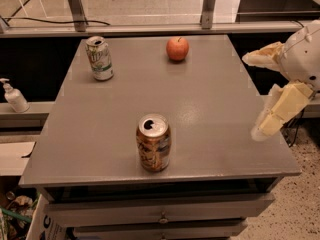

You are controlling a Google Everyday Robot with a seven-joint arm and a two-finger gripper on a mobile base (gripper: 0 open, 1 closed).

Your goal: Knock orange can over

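Observation:
The orange can (153, 142) stands upright near the front edge of the grey table (210, 114), its silver top open. My gripper (257, 94) hangs at the right edge of the table, well right of the can and apart from it. Its two pale fingers (280, 111) are spread wide, one pointing left toward the table, one pointing down. It is open and holds nothing.
A white-and-green can (100, 58) stands upright at the back left. An orange-red apple (177, 48) sits at the back middle. A soap dispenser (13, 96) stands on a ledge to the left. Drawers (160, 211) run under the table front. A metal rail runs behind.

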